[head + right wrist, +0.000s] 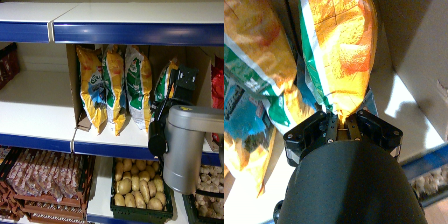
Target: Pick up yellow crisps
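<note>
Several yellow crisps bags stand side by side in a cardboard box on the white middle shelf. The rightmost yellow crisps bag is yellow-orange with a green and white edge. My right gripper has reached in at this bag, and the silver forearm hides the bag's lower part in the head view. In the wrist view the black fingers are pinched together on the bag's narrow crimped end. The other bags lean just beside it.
A dark red-brown crate sits at the far left and bright red packets at the far right of the shelf. The blue-edged upper shelf hangs close above the bags. Below are a crate of pale potatoes and a tray of brown packets.
</note>
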Robot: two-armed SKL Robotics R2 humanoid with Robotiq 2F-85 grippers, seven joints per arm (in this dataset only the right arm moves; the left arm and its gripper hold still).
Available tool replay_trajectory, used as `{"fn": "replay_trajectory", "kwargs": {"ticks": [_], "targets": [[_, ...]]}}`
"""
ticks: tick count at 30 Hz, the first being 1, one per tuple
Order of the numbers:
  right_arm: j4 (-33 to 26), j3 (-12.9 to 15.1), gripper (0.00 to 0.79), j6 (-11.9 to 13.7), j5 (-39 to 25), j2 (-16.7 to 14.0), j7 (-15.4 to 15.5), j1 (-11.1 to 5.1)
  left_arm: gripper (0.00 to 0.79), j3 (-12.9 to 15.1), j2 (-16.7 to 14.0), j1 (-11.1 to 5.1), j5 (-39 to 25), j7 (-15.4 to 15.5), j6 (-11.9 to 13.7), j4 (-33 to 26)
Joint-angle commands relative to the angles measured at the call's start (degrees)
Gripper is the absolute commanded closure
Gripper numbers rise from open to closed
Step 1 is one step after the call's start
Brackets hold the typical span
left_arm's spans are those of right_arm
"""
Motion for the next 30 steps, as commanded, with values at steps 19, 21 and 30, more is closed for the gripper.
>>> {"fn": "replay_trajectory", "kwargs": {"ticks": [19, 21, 30], "targets": [[-5.86, -6.74, 0.784, 8.21, -29.81, -2.07, 1.65, -4.24, 0.785, 0.0, 0.0, 0.0, 0.0, 0.0, 0.0, 0.0], [-5.86, -6.95, 0.783, 8.51, -32.43, -2.1, 1.9, -4.64, 0.785, 0.0, 0.0, 0.0, 0.0, 0.0, 0.0, 0.0], [-5.86, -7.68, 0.783, 8.61, -40.37, -1.62, 1.64, -4.42, 0.785, 0.0, 0.0, 0.0, 0.0, 0.0, 0.0, 0.0]]}}
